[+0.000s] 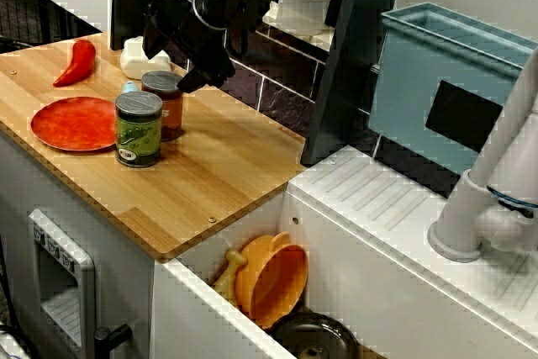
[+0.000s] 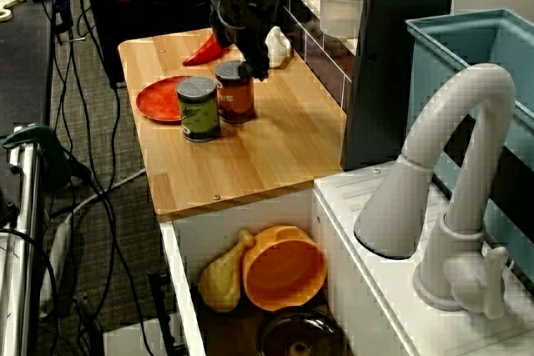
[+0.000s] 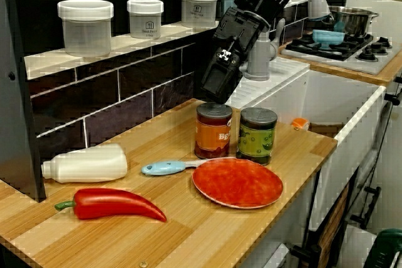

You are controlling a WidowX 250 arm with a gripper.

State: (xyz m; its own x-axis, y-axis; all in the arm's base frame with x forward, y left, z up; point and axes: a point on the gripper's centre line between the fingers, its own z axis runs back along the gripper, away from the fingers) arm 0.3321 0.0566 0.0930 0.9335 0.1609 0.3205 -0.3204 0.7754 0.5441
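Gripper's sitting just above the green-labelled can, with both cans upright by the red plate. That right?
Not quite. The gripper hangs just above the orange-labelled can, not the green-labelled can beside it. The view along the counter toward the stove shows this. Both cans do stand upright by the red plate.

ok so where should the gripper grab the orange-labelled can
The orange-labelled can stands upright with the gripper close above it, so probably come straight down and close on its round sides near the top, fingers clear of the green-labelled can beside it.
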